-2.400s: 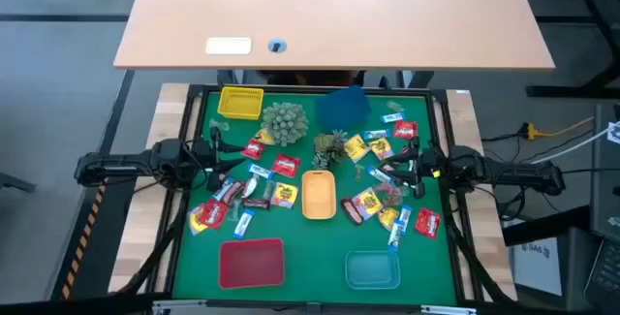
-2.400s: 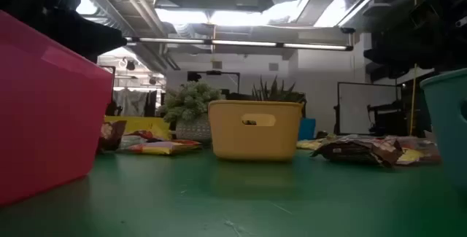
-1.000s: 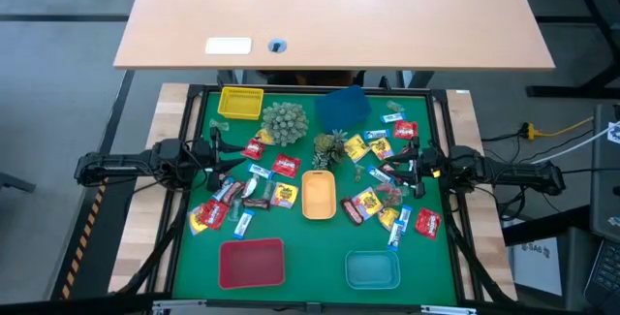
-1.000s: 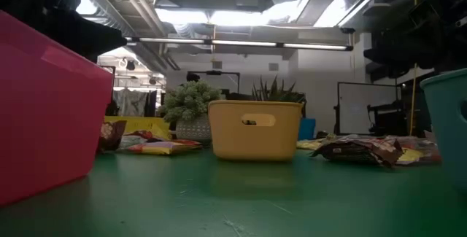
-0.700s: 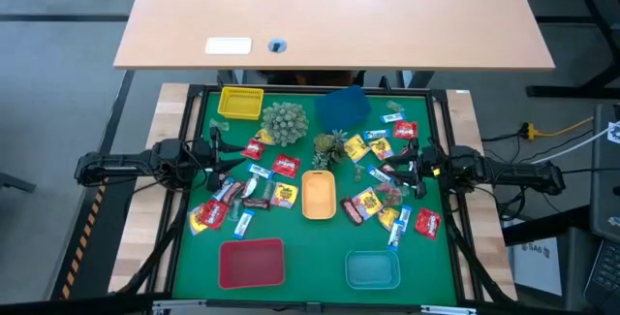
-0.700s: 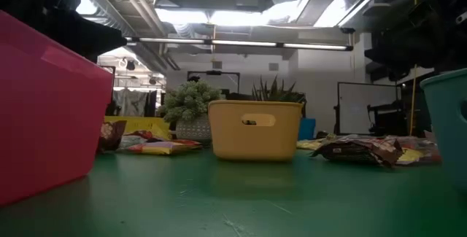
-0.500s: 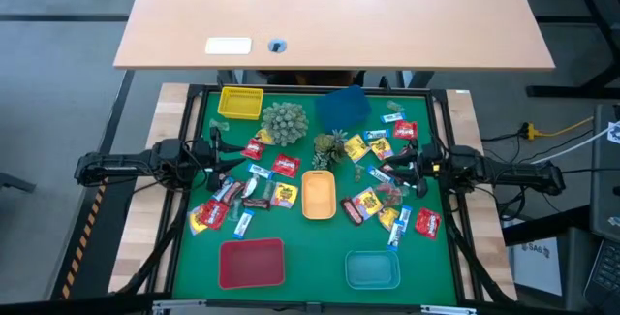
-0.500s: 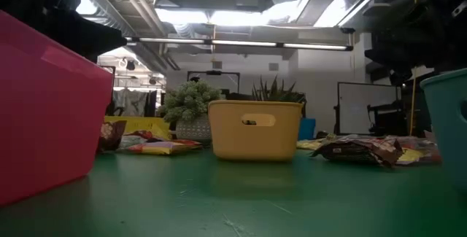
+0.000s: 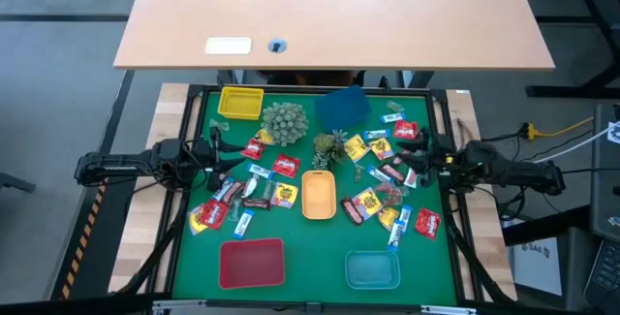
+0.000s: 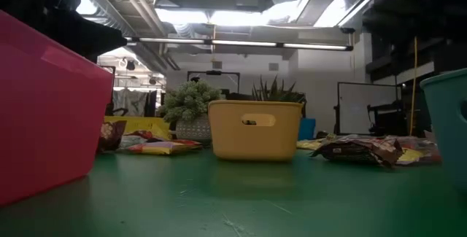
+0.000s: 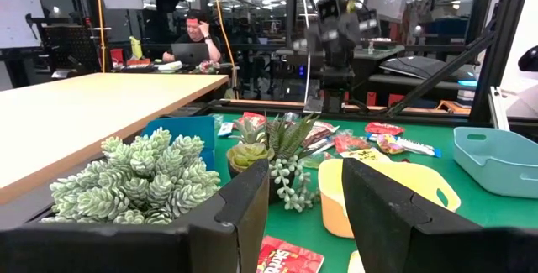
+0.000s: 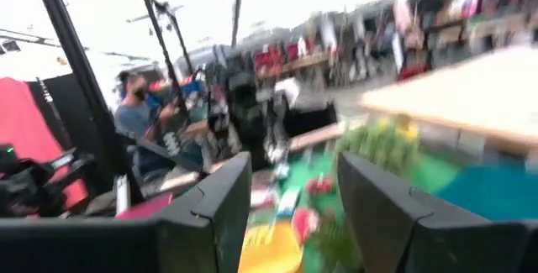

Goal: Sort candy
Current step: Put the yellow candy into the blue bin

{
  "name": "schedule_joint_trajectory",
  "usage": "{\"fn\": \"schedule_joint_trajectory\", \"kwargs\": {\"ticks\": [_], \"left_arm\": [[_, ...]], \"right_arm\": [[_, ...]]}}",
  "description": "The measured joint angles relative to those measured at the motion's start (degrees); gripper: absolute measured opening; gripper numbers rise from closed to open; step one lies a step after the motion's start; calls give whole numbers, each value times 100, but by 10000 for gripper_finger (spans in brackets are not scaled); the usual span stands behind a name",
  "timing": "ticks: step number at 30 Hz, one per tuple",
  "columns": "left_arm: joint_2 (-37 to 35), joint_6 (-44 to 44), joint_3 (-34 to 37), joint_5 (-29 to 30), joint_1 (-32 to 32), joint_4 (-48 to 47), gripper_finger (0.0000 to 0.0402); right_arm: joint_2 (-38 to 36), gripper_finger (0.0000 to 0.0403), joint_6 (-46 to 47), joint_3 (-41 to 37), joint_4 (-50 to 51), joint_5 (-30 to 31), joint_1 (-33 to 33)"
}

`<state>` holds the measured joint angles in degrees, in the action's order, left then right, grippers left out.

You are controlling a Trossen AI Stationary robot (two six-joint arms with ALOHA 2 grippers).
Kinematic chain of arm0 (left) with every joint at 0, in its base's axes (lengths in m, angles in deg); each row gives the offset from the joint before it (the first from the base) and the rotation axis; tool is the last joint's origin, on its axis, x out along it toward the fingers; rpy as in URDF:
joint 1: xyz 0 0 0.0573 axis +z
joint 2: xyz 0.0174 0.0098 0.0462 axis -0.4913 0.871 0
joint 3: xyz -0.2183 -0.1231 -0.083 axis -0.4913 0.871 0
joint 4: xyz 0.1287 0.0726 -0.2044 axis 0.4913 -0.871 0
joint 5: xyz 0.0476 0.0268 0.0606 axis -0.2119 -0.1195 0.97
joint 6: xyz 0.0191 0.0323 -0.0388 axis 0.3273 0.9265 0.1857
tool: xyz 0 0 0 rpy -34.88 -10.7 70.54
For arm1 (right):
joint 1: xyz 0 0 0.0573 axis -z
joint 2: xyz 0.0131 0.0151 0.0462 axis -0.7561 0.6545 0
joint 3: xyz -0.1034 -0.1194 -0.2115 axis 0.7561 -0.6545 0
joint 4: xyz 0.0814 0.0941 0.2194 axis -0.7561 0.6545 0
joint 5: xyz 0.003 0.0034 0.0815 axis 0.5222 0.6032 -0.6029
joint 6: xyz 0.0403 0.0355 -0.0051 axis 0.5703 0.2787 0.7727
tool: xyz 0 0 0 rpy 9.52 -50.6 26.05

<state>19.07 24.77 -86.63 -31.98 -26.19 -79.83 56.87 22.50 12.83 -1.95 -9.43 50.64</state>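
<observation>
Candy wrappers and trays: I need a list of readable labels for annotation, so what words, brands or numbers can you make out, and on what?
None can be read.
The candy wrappers show printed marks, too small to read.
The red wrapper in the left wrist view has pale lettering, cut off and unreadable.
The yellow tray and red tray show no text.
The white label on the wooden desk looks blank.

You've got five small trays on the green mat point(image 9: 300, 247): yellow tray point(image 9: 240, 103) far left, blue tray point(image 9: 342, 107) far centre, orange tray point(image 9: 319, 195) mid-mat, red tray point(image 9: 252, 262) and teal tray point(image 9: 373, 269) nearest. Pale spiky plant ball point(image 9: 283, 122) sits just beside the yellow tray; green spiky plant point(image 9: 329, 147) near the orange one.
</observation>
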Motion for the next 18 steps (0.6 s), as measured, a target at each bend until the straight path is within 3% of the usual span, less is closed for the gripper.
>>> {"fn": "schedule_joint_trajectory", "kwargs": {"ticks": [5,9,18], "left_arm": [[-1,0,0,0,-1,1,140],[-2,0,0,0,1,0,140],[0,0,0,0,0,0,140]], "right_arm": [[416,179,-402,738,1048,549,0],[1198,179,-377,1149,1807,970,0],[3249,179,-388,1272,1933,1502,0]]}}
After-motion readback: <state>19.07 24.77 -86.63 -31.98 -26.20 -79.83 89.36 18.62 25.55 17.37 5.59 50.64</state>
